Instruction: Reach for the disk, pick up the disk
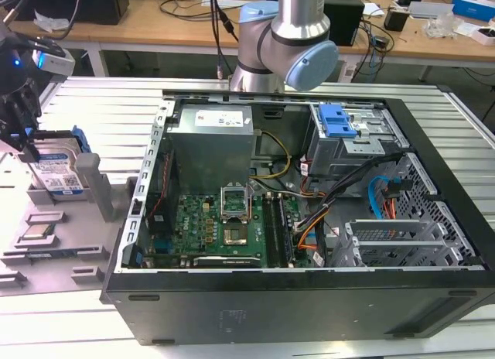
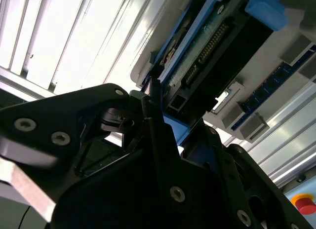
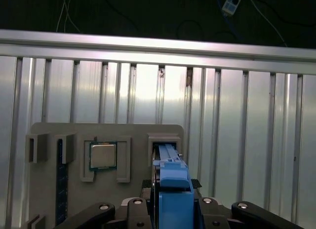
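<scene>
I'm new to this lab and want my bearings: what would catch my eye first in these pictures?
The big open black computer case lying on its side mid-table, green motherboard exposed, dominates the exterior view. At that view's left, the black claw hangs right at the silver rectangular hard drive with blue rails, which stands upright in a grey plastic holder.

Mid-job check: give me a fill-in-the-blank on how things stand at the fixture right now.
The disk stands ___ in the grey fixture.
The rails along its edges are ___.
The gripper is at the ___, not at the CPU chip lying flat on the fixture.
The computer case sits to the exterior view's ___ of the fixture.
Missing words: upright; blue; disk; right.
</scene>
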Action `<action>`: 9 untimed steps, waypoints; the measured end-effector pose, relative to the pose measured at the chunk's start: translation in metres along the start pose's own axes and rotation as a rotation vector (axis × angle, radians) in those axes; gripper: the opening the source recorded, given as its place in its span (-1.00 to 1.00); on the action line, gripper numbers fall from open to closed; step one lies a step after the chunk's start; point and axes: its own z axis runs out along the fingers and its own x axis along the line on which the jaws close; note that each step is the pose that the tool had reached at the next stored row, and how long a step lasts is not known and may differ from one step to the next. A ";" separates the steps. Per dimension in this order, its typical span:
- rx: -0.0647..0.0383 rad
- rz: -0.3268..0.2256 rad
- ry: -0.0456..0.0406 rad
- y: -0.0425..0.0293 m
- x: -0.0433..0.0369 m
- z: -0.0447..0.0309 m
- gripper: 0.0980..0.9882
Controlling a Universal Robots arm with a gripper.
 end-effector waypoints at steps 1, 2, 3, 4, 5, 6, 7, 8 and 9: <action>0.000 0.000 0.0000 -0.0001 0.0000 0.0000 -0.39; 0.000 0.000 0.0000 -0.0001 0.0000 0.0000 -0.39; 0.000 0.000 -0.0001 -0.0002 0.0000 -0.0001 -0.39; 0.000 0.000 -0.0001 -0.0002 0.0000 -0.0011 -0.39; 0.000 0.000 0.0000 -0.0001 0.0000 -0.0030 -0.39; 0.000 0.000 0.0000 0.0000 0.0000 -0.0049 -0.39; 0.000 0.000 0.0000 0.0000 -0.0001 -0.0065 -0.39; 0.000 0.000 0.0000 0.0001 -0.0002 -0.0093 -0.39; 0.000 0.000 0.0000 0.0002 -0.0003 -0.0104 -0.39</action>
